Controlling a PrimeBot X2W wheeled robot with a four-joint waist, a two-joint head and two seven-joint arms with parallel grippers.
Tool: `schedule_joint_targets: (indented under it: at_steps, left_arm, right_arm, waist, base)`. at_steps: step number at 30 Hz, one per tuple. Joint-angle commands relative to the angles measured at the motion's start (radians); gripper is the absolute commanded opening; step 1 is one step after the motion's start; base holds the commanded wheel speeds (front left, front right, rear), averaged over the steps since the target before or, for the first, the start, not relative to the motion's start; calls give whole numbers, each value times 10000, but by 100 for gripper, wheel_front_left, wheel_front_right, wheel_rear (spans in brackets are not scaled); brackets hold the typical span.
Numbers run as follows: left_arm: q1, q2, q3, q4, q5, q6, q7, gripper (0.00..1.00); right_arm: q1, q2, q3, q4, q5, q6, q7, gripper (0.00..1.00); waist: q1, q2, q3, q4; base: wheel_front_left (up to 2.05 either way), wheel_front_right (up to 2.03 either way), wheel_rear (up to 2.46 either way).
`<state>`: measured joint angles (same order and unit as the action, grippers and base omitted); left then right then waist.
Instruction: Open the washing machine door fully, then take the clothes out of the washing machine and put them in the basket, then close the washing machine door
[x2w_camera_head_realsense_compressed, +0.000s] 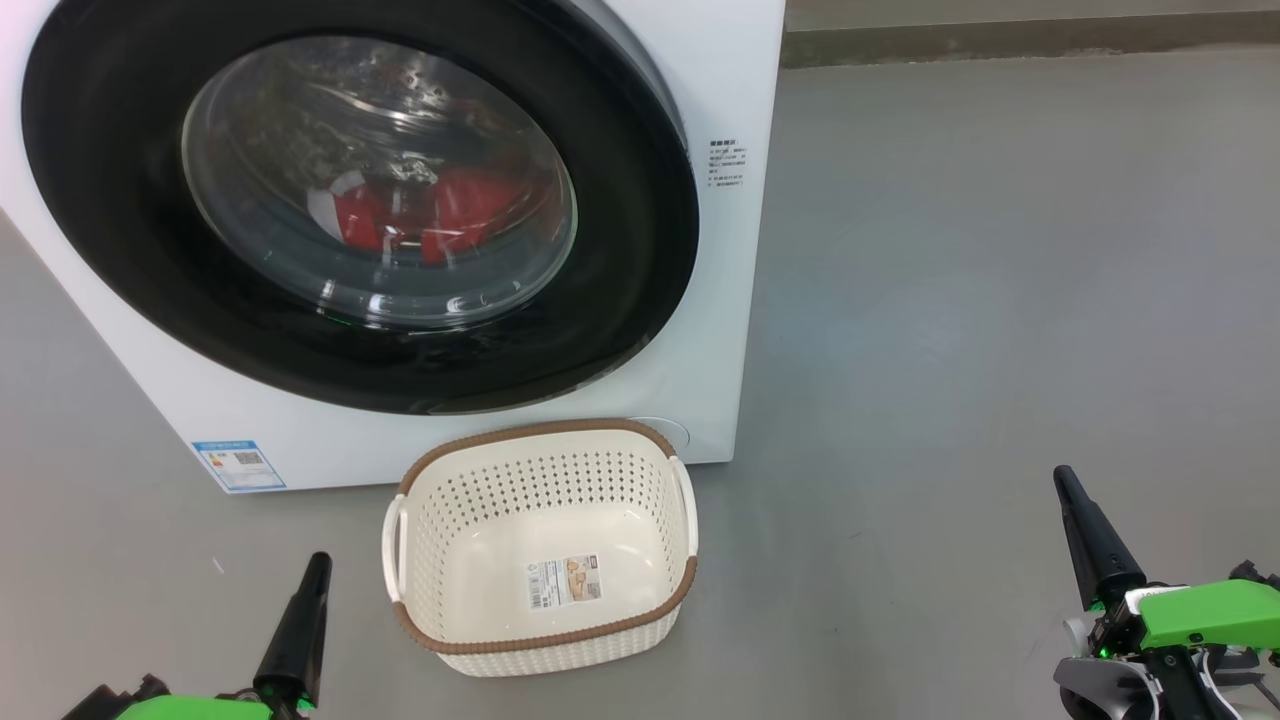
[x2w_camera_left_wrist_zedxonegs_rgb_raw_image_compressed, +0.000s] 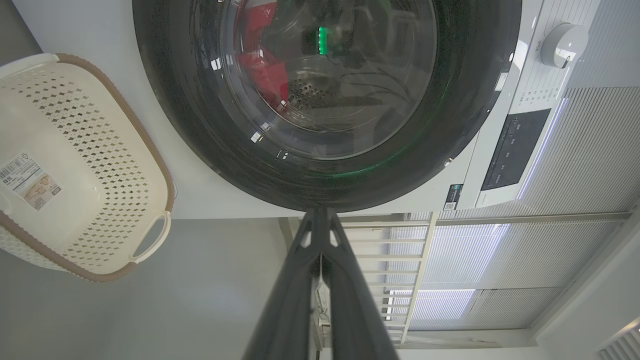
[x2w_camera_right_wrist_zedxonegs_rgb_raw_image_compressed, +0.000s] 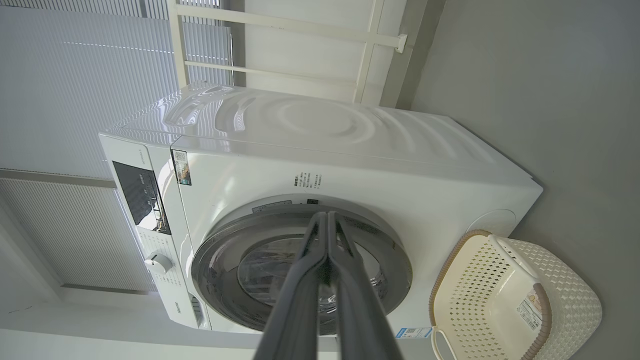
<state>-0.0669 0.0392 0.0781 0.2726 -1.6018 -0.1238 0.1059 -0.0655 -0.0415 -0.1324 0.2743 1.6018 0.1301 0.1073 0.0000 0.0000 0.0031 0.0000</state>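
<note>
Well, both pincers are pressed shut and hold nothing. The left pincer (x2w_camera_head_realsense_compressed: 316, 568) is low on the left and the right pincer (x2w_camera_head_realsense_compressed: 1064, 482) is low on the right. Both point up toward the washing machine (x2w_camera_head_realsense_compressed: 722, 300) and touch nothing.

Between them sits the basket (x2w_camera_head_realsense_compressed: 545, 642). It stands on the floor (x2w_camera_head_realsense_compressed: 1000, 250), just in front of the machine, near its right corner. It has no clothes in it, just a paper label (x2w_camera_head_realsense_compressed: 565, 582) on its bottom.

Behind the basket, the washing machine door (x2w_camera_head_realsense_compressed: 110, 250) is slightly ajar. Through its round glass you can see the clothes (x2w_camera_head_realsense_compressed: 455, 212), red with a bit of white, lying low in the drum.

So I think no step is done yet. The door has to be opened wide, the clothes pulled out and dropped in the basket, and the door pushed shut again.

The floor is smooth, grey and a little shiny. A small blue label (x2w_camera_head_realsense_compressed: 238, 465) is stuck low on the machine's front. Behind the machine there are pale blinds (x2w_camera_right_wrist_zedxonegs_rgb_raw_image_compressed: 75, 75) and a white rail (x2w_camera_right_wrist_zedxonegs_rgb_raw_image_compressed: 300, 26).
</note>
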Motion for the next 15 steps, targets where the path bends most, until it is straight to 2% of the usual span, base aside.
schedule_joint_targets:
  at_steps: [1, 15]
  left_arm:
    - [-410, 110, 352, -277, -72, -69, 70, 0]
    - [-410, 110, 352, -277, -72, -69, 70, 0]
  right_arm:
    - [-424, -87, 190, -296, 72, 6, 56, 0]
    - [-424, -87, 190, -296, 72, 6, 56, 0]
  waist:
    - [0, 0, 0, 0]
    - [0, 0, 0, 0]
  base:
    - [0, 0, 0]
    - [0, 0, 0]
